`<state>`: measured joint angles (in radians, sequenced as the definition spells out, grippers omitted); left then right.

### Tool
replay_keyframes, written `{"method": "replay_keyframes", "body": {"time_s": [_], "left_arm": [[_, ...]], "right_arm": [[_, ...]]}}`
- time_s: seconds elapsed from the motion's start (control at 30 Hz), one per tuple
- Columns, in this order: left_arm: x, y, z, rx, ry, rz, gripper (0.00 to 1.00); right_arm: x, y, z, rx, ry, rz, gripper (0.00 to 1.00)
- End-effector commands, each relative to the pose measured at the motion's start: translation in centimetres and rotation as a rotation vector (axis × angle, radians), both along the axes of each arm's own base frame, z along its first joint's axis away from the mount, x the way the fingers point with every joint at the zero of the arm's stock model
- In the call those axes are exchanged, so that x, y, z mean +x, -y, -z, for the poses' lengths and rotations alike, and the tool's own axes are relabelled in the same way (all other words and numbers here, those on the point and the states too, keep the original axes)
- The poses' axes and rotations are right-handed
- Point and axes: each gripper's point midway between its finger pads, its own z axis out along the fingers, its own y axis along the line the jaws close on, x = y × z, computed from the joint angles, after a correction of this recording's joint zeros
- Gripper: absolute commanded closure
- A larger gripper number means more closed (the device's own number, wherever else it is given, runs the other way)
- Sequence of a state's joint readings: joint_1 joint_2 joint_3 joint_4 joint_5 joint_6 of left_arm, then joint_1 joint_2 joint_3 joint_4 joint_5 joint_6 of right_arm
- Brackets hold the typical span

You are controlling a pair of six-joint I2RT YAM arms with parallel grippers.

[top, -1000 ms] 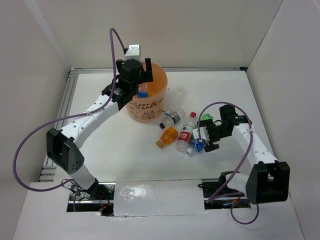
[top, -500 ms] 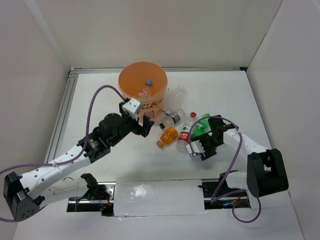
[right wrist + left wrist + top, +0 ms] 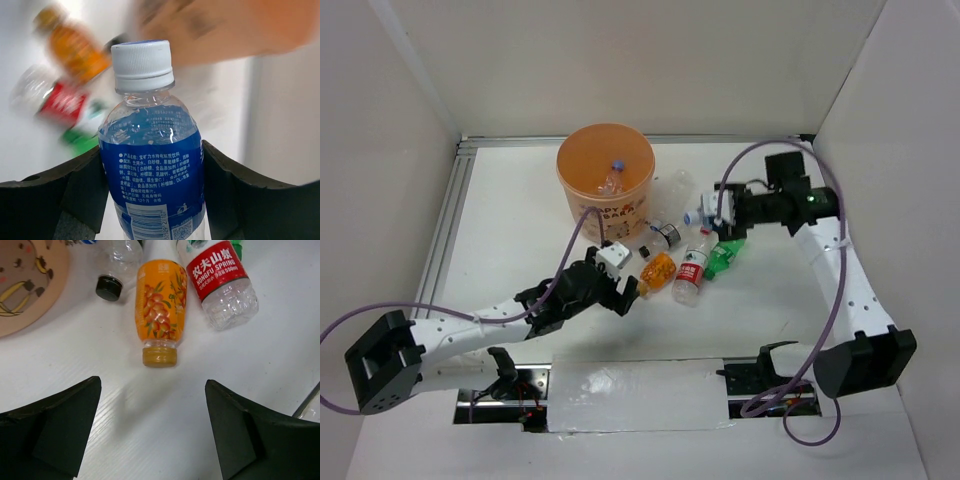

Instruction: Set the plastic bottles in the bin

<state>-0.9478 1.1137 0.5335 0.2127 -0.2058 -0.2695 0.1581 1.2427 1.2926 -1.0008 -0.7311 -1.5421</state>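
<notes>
One clear plastic bottle [image 3: 611, 180] lodged in round translucent orange bin [image 3: 582, 205] near far edge; blue-labelled clear bottle [image 3: 152, 150] clamped in right gripper [image 3: 723, 212]; left gripper [image 3: 152, 407] held wide, empty; about five more left mid-table.

the left gripper [image 3: 152, 385] lies low, on the near side of the bin [image 3: 610, 212], jaws wide apart. the right gripper [image 3: 715, 215], right of the bin, clamps a blue-label bottle [image 3: 150, 165].

R wrist bkgd blurred; blue-label bottle [image 3: 152, 165] base cut off; orange smear prob. the bin [image 3: 225, 25].
</notes>
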Motion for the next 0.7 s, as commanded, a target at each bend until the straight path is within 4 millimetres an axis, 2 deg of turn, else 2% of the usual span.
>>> {"method": "replay_keyframes", "body": {"time_s": [0.0,0.03,0.07,0.13,0.17,0.23,0.27,0.3,0.33,0.37,0.4,0.47,0.5,0.57,0.6,0.67], "left_arm": [[0.6,2.0,-1.0,-0.066,0.047,0.016,0.02],[0.4,2.4,-0.8,-0.062,0.048,0.021,0.02],[0.0,2.8,-0.6,-0.061,0.047,0.035,0.02],[0.1,2.9,0.5,-0.031,0.038,0.023,0.01],[0.2,3.3,0.3,-0.030,0.051,0.029,0.01],[0.7,3.5,0.9,-0.016,0.053,0.008,0.01],[1.0,3.5,1.2,-0.005,0.060,0.003,0.01],[1.2,3.9,0.9,-0.018,0.068,0.003,0.01],[1.6,4.2,0.7,-0.017,0.072,-0.006,0.01],[1.9,4.4,1.6,0.006,0.062,-0.013,0.01],[2.0,5.2,1.0,0.005,0.075,0.002,0.01],[2.3,5.8,1.2,0.011,0.071,0.002,0.01],[2.9,6.2,1.3,0.025,0.079,-0.007,0.01],[3.2,6.5,1.9,0.052,0.068,-0.014,0.01],[3.9,6.9,1.3,0.052,0.078,-0.034,0.01],[4.5,6.8,2.8,0.106,0.064,-0.063,0.01]], "right_arm": [[0.7,-4.5,-9.7,0.351,-0.068,0.018,0.80],[1.5,-5.4,-11.7,0.416,-0.059,0.015,0.78],[3.0,-7.4,-15.4,0.502,0.037,-0.051,0.78],[3.5,-9.8,-18.1,0.615,-0.024,-0.061,0.75],[4.4,-12.5,-20.4,0.659,0.019,-0.118,0.73],[4.8,-15.4,-21.9,0.705,-0.037,-0.154,0.69],[3.4,-17.6,-25.2,0.735,-0.003,-0.232,0.68],[5.1,-19.8,-23.6,0.729,-0.064,-0.239,0.66],[5.1,-21.1,-23.8,0.738,-0.089,-0.256,0.66],[4.9,-22.1,-25.7,0.758,-0.061,-0.280,0.65],[5.8,-24.8,-23.3,0.740,-0.127,-0.283,0.64],[6.3,-26.8,-22.2,0.738,-0.174,-0.283,0.59],[7.4,-28.1,-20.7,0.726,-0.220,-0.266,0.49],[8.2,-28.8,-19.0,0.712,-0.304,-0.233,0.26],[9.3,-28.6,-18.5,0.709,-0.317,-0.197,0.03],[10.2,-27.6,-18.0,0.705,-0.359,-0.128,0.00]]}}
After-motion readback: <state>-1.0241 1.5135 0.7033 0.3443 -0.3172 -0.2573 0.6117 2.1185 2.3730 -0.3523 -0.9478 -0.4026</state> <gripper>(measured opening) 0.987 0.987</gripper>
